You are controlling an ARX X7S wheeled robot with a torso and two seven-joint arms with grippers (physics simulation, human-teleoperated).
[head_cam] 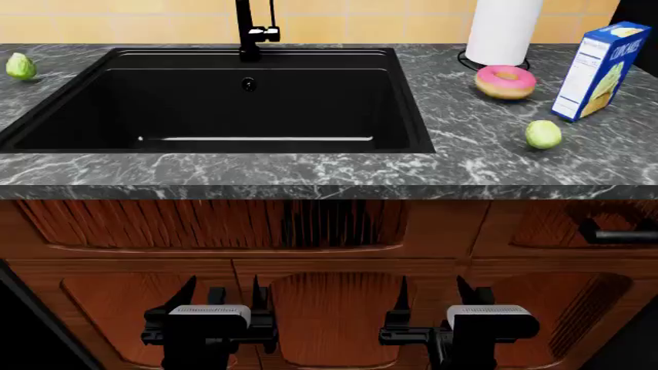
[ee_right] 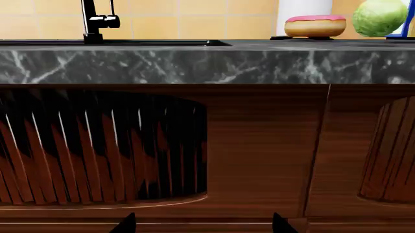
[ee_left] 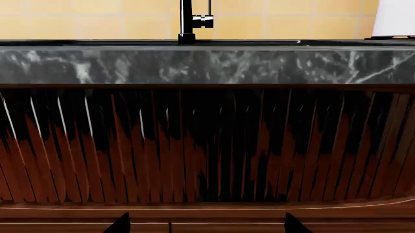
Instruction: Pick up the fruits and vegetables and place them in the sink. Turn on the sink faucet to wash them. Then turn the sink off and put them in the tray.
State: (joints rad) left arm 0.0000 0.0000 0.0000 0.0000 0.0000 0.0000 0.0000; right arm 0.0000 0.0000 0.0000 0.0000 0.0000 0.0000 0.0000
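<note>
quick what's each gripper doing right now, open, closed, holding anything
Left gripper: open, holding nothing, low in front of the cabinet.
Right gripper: open, holding nothing, low in front of the cabinet.

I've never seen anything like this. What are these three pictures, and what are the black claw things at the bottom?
It is a simulated two-armed robot facing a kitchen counter. The head view looks down from its head camera; the other two come from cameras near each arm's end effector, aimed at the cabinet front. The claws are the left end effector and right end effector, both open and holding nothing. On the counter sit a black sink with its faucet, two green sprout-like vegetables, one on the far left and one on the right, a pink donut, a paper towel roll and a blue box.
</note>
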